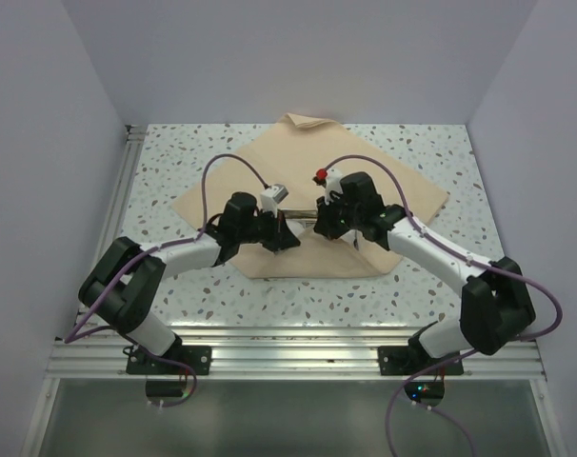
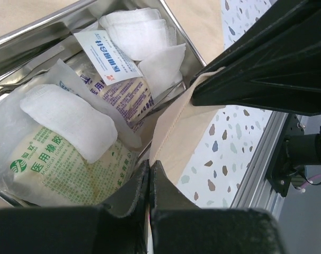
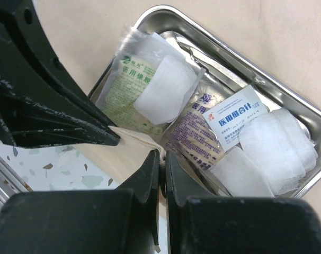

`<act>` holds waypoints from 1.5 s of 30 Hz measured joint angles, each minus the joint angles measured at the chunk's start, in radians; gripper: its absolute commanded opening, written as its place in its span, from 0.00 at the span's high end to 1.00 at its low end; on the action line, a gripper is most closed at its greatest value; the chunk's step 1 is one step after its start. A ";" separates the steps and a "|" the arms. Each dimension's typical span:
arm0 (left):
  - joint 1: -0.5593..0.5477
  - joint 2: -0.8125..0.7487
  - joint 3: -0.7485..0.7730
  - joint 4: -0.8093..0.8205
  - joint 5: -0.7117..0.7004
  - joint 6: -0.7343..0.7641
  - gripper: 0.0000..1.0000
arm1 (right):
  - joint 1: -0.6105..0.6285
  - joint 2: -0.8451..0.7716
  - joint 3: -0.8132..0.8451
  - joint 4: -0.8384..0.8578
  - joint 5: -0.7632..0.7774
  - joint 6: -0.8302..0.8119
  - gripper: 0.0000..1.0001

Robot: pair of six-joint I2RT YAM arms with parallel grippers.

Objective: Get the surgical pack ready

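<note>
The tan cloth [image 1: 384,181] lies spread on the table. The steel tray [image 2: 38,26] sits on it, mostly hidden under my grippers in the top view. The tray [image 3: 166,11] holds a green-printed sachet [image 3: 128,84], a purple-printed sachet [image 3: 195,132], a blue-labelled sachet [image 3: 237,114] and white gauze [image 3: 277,137]. My left gripper [image 2: 150,164] and right gripper [image 3: 162,156] are each shut on the cloth's near edge [image 2: 176,137], lifted beside the tray's near side. They meet at the table's middle, left gripper [image 1: 287,238] and right gripper [image 1: 319,227]. I cannot make out thin instruments.
The speckled table [image 1: 174,162] has white walls on three sides. An aluminium rail [image 1: 298,347] runs along the near edge, and it shows in the left wrist view [image 2: 266,153] too. The cloth's far corner [image 1: 308,122] is folded near the back wall.
</note>
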 measured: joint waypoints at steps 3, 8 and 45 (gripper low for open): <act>-0.004 0.000 0.010 -0.002 -0.023 0.000 1.00 | -0.018 0.020 0.017 -0.002 -0.002 0.018 1.00; -0.006 0.000 0.045 -0.022 -0.077 0.001 0.92 | -0.054 0.092 0.088 -0.006 -0.020 0.046 1.00; 0.021 -0.020 0.195 -0.395 -0.542 -0.010 0.52 | -0.147 0.562 0.514 -0.119 -0.067 0.032 1.00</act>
